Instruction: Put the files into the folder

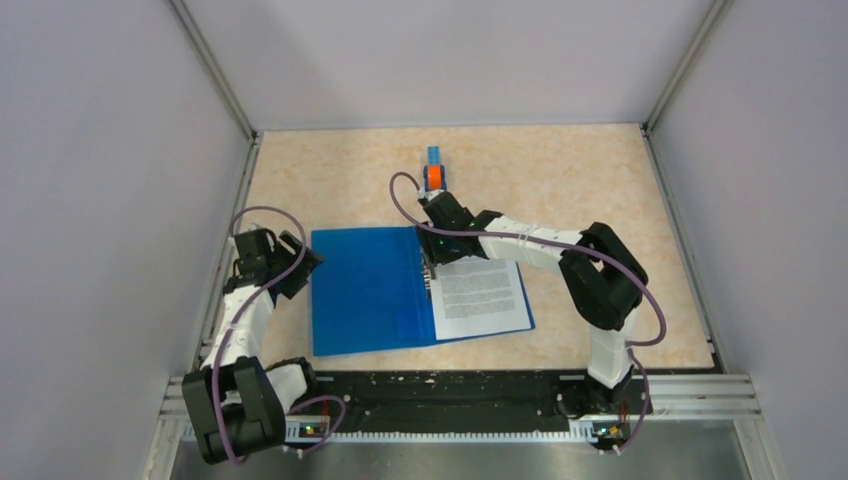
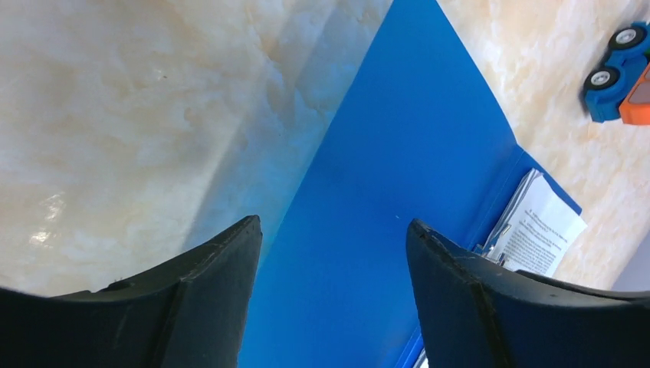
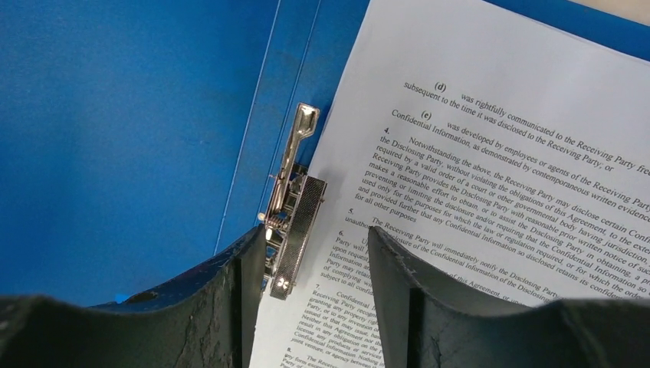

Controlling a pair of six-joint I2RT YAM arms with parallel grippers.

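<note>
The blue folder (image 1: 368,290) lies open and flat on the table. The files (image 1: 480,297), white printed sheets, lie on its right half with their left edge under the metal spine clip (image 3: 293,205). My right gripper (image 1: 432,262) hovers over the clip at the spine, open and empty, its jaws either side of the clip's lower end (image 3: 314,238). My left gripper (image 1: 296,262) is open and empty at the folder's left edge. In the left wrist view the folder (image 2: 383,230) fills the middle and the files (image 2: 540,230) show at the right.
A small blue-and-orange toy car (image 1: 434,172) stands behind the folder; it also shows in the left wrist view (image 2: 621,77). Grey walls and metal rails enclose the marble-patterned table (image 1: 600,180). A black rail runs along the near edge.
</note>
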